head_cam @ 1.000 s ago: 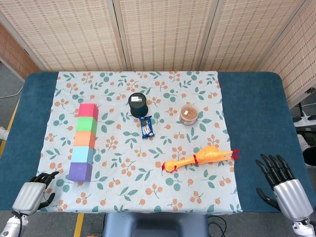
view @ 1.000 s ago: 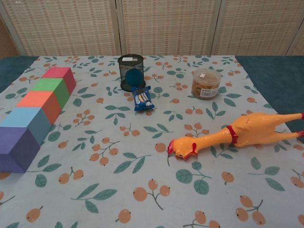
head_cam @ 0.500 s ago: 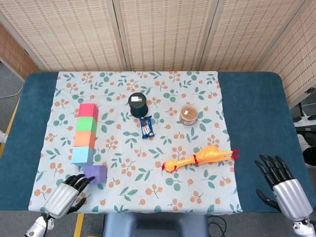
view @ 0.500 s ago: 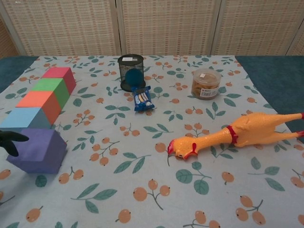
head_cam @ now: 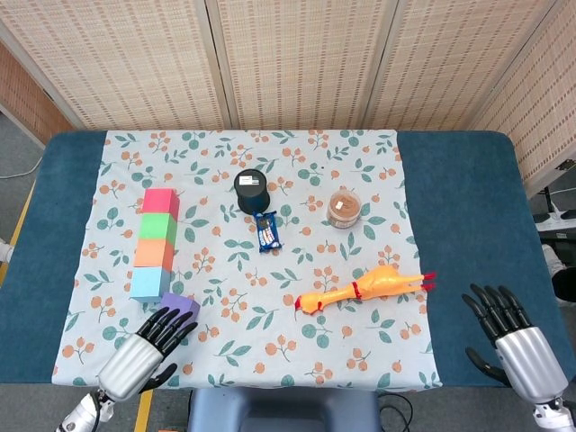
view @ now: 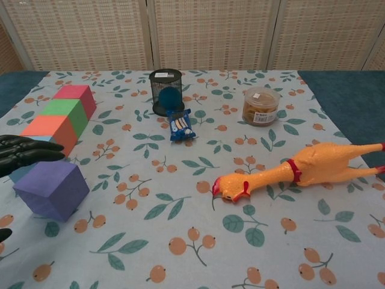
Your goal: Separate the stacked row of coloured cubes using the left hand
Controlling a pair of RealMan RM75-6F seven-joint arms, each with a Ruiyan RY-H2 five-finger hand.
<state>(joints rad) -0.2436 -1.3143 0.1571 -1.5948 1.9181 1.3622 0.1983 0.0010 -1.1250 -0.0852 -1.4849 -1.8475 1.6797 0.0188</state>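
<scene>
Four cubes still form a row on the floral cloth: red (head_cam: 159,200), green (head_cam: 157,225), orange (head_cam: 155,254) and light blue (head_cam: 149,283). The purple cube (view: 51,189) lies apart from the row's near end, turned at an angle and shifted right. My left hand (head_cam: 144,355) reaches over it from the front edge, its black fingers (view: 27,153) spread and stretched across the cube's left side and the light blue cube. It grips nothing that I can see. My right hand (head_cam: 517,346) hovers with fingers spread at the front right, off the cloth.
A black mesh cup (head_cam: 251,191) stands mid-table with a blue snack packet (head_cam: 267,231) just in front of it. A lidded jar (head_cam: 345,207) sits to the right. A rubber chicken (head_cam: 364,288) lies across the front right of the cloth.
The purple cube has slid right off the end of the row and turned. My left hand has moved up and rightward over it. The right hand has hardly moved.
</scene>
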